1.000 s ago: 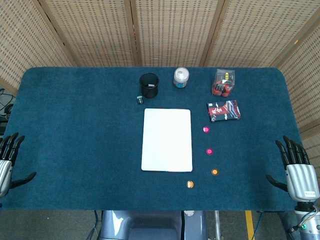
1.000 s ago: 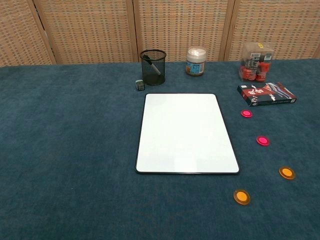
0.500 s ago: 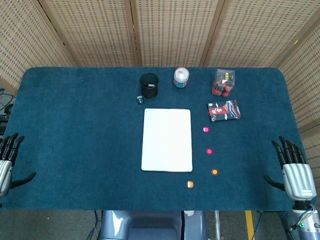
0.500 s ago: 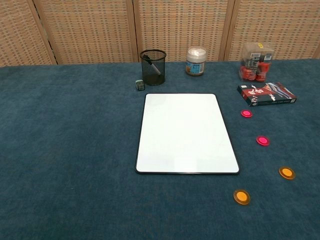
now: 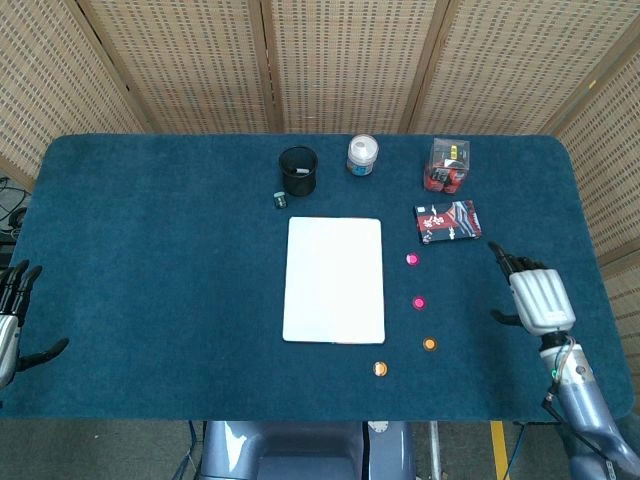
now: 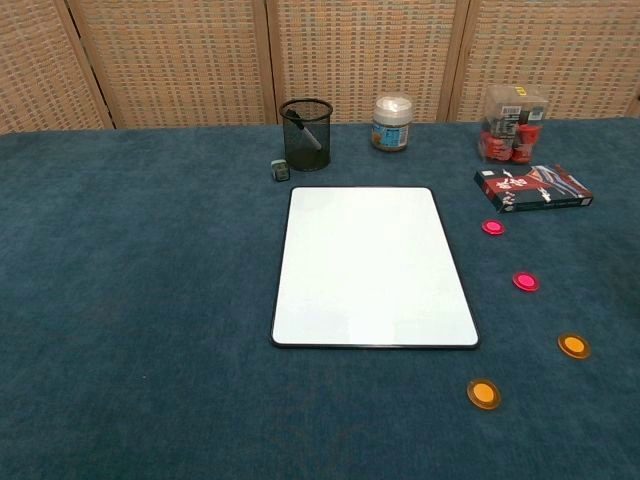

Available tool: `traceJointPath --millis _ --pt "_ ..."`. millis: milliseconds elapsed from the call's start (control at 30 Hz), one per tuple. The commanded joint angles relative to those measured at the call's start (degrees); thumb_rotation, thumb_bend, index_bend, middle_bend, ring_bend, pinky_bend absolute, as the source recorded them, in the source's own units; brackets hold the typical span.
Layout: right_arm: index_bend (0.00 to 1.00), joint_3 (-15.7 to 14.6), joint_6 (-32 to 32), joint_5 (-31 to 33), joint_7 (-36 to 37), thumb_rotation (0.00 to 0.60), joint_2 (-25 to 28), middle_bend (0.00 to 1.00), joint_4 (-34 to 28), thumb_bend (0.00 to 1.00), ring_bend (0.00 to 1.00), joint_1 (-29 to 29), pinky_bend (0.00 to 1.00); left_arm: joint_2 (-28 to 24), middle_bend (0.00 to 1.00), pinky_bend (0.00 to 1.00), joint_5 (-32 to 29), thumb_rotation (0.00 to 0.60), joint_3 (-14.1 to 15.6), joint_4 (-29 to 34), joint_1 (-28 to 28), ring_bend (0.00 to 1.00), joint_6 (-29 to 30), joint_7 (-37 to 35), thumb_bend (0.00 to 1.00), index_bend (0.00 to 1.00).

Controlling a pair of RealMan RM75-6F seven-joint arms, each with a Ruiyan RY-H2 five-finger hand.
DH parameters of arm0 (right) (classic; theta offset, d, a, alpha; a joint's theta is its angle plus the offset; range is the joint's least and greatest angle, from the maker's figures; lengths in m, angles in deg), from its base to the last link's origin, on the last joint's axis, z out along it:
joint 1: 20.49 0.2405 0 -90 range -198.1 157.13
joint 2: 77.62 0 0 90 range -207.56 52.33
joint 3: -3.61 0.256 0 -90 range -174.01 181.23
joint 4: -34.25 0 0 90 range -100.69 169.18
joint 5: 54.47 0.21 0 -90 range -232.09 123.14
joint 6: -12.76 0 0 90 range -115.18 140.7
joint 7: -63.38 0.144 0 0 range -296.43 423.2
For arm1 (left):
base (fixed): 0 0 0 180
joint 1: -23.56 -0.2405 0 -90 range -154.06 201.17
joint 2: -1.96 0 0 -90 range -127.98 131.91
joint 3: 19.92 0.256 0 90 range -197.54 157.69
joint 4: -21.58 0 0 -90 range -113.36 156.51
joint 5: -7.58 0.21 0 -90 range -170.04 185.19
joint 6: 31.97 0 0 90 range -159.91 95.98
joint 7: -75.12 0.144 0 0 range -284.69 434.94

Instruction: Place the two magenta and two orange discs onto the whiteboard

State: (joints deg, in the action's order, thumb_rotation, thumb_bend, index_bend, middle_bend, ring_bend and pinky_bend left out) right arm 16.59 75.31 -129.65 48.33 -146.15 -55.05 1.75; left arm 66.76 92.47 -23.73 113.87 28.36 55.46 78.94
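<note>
I'm at the opening reach: nothing lies yet on the flat, glossy white whiteboard [image 5: 334,280] mid-table. My right hand [image 5: 537,297], empty with fingers apart, hovers near the table's right edge; my left hand [image 5: 10,320] is held spread above the table at the left edge. Two small magenta plastic discs [image 5: 412,259] and two orange discs [image 5: 429,344] sit on the napped blue cloth right of the board. Next I'd reach for the red-and-black box.

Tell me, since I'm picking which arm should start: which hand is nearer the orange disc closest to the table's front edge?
The right hand: it is to the right of that orange disc and slightly farther back. The left hand is at the table's far left edge.
</note>
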Motion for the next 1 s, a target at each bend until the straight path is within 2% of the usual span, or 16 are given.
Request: traceJointPath --millis 33,233,300,400,500,733,1000 --pt "0.02 3.8 -8.4 8.3 -6.8 0.6 -3.1 0.7 3.9 0.0 0.72 7.7 0.8 0.4 0.0 0.0 -1.1 0.6 -0.5 -0.4 0.4 0.0 -0.8 0.8 0.0 0.0" --pt "0.18 4.5 -13.3 16.6 -14.5 0.6 -9.7 0.83 10.8 0.01 0.85 14.7 0.91 1.0 0.0 0.0 -3.1 0.6 -1.4 -0.7 0.9 0.0 -1.7 2.0 0.0 0.0" --pt "0.24 4.6 -14.3 19.6 -16.4 0.6 -12.1 0.86 13.2 0.04 0.89 16.9 0.94 1.1 0.0 0.0 -3.6 0.6 -1.5 -0.7 1.1 0.0 -2.2 2.1 0.0 0.0" --pt "0.28 4.5 -15.2 22.5 -17.8 0.6 -14.1 0.9 15.3 0.07 0.92 18.6 0.99 1.1 0.0 0.0 -4.0 0.6 -1.6 -0.7 1.2 0.0 -2.6 2.3 0.0 0.0" --pt "0.36 4.2 -15.7 24.6 -18.7 0.6 -16.4 0.93 17.3 0.13 0.96 20.3 1.0 1.1 0.0 0.0 -4.5 0.6 -1.7 -0.7 1.4 0.0 -3.0 2.4 0.0 0.0" --pt "0.39 3.0 -15.9 28.5 -20.9 0.6 -20.6 0.94 22.9 0.2 0.98 23.0 1.0 1.1 0.0 0.0 -5.2 0.6 -1.8 -0.8 1.7 0.0 -4.0 2.2 0.0 0.0" --pt "0.4 2.2 -15.3 27.2 -18.4 0.6 -23.9 0.94 27.0 0.24 0.98 24.3 1.0 0.8 0.0 0.0 -5.6 0.6 -1.9 -0.9 1.9 0.0 -4.4 1.7 0.0 0.0"
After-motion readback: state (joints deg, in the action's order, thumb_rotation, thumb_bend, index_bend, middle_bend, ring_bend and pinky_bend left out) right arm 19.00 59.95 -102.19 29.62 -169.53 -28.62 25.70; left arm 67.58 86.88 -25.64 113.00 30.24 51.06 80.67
